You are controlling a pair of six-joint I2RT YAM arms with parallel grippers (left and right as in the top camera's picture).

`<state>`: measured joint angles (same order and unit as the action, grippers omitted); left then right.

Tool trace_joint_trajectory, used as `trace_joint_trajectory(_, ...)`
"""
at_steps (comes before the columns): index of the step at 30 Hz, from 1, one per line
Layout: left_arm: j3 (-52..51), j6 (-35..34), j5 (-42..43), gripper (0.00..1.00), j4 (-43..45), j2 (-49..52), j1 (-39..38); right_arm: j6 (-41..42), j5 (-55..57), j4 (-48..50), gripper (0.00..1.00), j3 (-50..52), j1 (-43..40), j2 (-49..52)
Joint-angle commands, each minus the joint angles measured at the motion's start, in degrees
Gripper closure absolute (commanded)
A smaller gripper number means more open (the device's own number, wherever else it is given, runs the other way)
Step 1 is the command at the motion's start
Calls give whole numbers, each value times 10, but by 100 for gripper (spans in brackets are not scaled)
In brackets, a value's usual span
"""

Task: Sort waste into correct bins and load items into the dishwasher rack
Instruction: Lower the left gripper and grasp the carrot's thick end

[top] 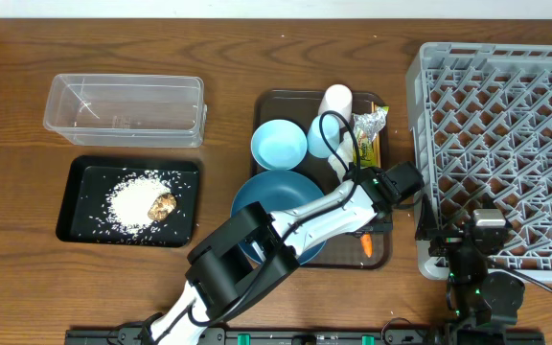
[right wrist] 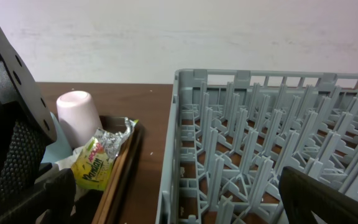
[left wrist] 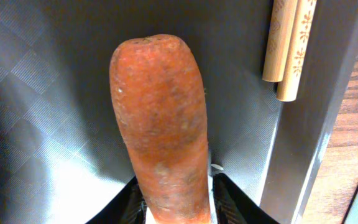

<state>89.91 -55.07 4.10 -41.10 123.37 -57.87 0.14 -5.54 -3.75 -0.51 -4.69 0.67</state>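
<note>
Left gripper (left wrist: 178, 210) closing on carrot (left wrist: 160, 118) at one end at brown tray (left wrist: 42, 74), lower right of centre overhead; probably bound for black tray (top: 77, 196) with rice (top: 134, 199). Right gripper (right wrist: 179, 205) spread, empty, waiting beside rack (right wrist: 260, 124).

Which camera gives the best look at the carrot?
The left wrist view: the carrot fills the picture, its skin in sharp close-up, between the closing fingers of the left gripper. The overhead view shows only a small orange tip of it. The right wrist view does not show it at all.
</note>
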Motion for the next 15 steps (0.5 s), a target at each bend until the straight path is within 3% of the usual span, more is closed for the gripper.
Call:
trace_joint_trajectory(1, -4, 12, -3, 70, -2, 14, 1, -9, 0, -1, 1, 2, -9, -3)
trace_joint_trajectory(15, 28, 27, -2, 80, -41, -13, -1, -9, -1, -1, 1, 2, -9, -3)
